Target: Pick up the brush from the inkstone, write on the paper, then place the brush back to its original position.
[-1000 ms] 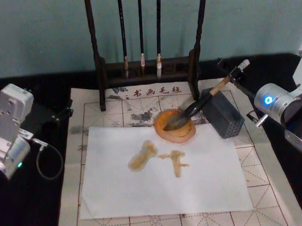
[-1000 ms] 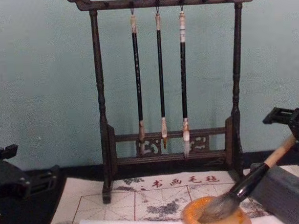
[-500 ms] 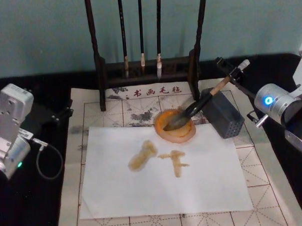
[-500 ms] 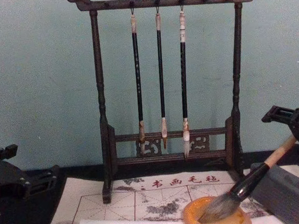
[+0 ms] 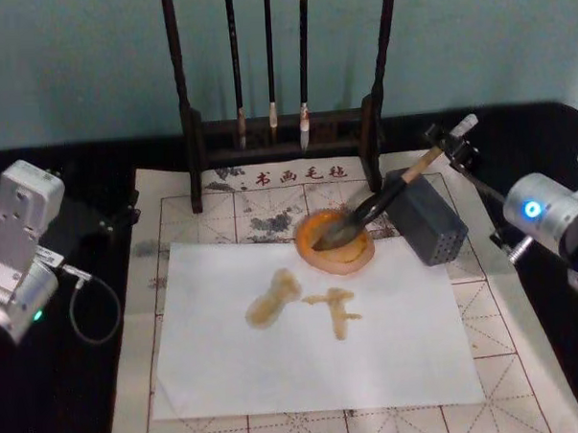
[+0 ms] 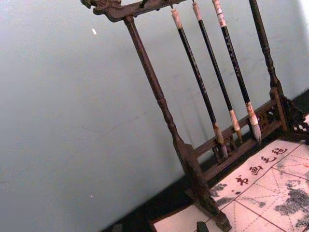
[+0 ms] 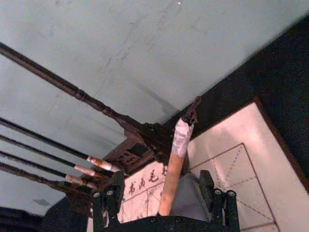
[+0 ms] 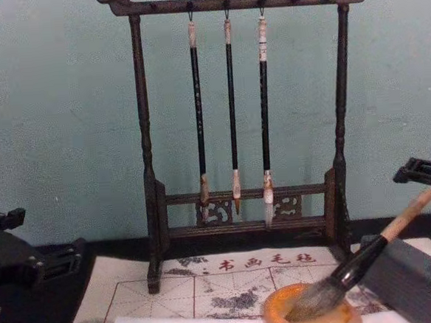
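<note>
Fat grey-tufted wooden brush (image 5: 380, 202) sits in the round orange inkstone (image 5: 335, 241), white paper (image 5: 313, 329) already marked; right gripper (image 7: 165, 199) spread, only withdrawal left

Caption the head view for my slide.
Brush rests in the orange dish; right pincer open around its handle, stained paper below.

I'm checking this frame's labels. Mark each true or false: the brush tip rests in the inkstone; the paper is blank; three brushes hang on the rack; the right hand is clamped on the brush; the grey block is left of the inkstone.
1. Brush tip in inkstone: true.
2. Paper blank: false, two ochre marks.
3. Three brushes on rack: true.
4. Right hand clamped: false, its fingers stand apart beside the handle.
5. Block left: false, right.
</note>
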Robot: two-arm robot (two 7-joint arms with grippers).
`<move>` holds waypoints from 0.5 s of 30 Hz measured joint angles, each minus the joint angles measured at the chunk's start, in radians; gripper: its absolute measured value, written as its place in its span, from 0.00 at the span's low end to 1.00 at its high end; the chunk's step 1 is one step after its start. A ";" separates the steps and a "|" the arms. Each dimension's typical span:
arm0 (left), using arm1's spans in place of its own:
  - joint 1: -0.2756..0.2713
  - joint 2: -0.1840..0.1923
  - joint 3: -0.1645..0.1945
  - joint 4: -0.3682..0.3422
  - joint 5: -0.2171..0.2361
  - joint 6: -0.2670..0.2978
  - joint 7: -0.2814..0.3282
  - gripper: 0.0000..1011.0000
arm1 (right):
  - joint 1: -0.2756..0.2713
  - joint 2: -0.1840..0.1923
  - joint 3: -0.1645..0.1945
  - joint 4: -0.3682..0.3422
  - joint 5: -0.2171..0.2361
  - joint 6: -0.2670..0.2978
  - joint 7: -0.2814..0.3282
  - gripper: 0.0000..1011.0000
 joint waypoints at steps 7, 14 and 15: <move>0.000 0.000 0.000 0.000 0.000 0.000 0.000 0.99 | -0.066 0.069 -0.018 -0.077 -0.039 -0.050 0.017 0.99; 0.000 0.000 0.000 0.000 0.000 0.000 0.000 0.99 | -0.103 0.112 -0.065 -0.107 -0.193 -0.127 0.069 0.99; 0.000 0.000 0.000 0.000 0.000 0.000 0.000 0.99 | -0.105 0.116 -0.076 -0.106 -0.233 -0.146 0.077 0.99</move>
